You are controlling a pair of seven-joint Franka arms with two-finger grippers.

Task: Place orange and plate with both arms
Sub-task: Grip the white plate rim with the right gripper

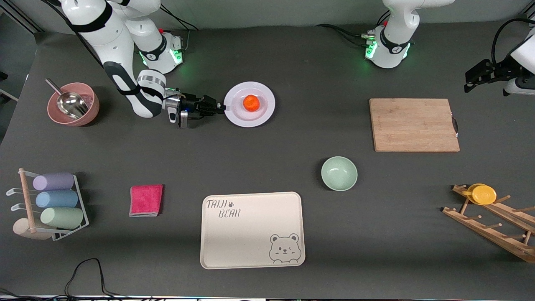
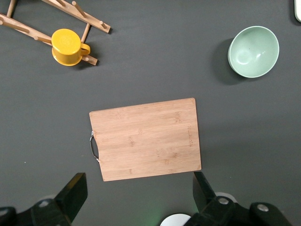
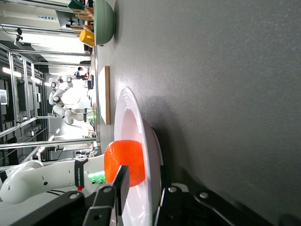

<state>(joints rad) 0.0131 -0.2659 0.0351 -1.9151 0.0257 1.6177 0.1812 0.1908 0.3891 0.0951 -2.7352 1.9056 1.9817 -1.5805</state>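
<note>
**Plate not yet gripped at its rim, orange on it**

The right tool (image 1: 218, 108) straddles the rim of the plate (image 1: 267, 109), which lies flat on the worktop (image 1: 292, 54). The orange (image 1: 251, 102) sits at its centre. The left tool (image 2: 136, 195), fingers spread, waits above the cutting board (image 2: 146, 139).

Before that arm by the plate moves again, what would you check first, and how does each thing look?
1. Right gripper shut on the plate rim: not yet.
2. Orange sits in the plate's middle: ok.
3. Plate lifted off the table: not yet.
4. Left gripper open, waiting over the cutting board: ok.
5. Cutting board top bare: ok.
6. Green bowl apart from the plate: ok.
</note>
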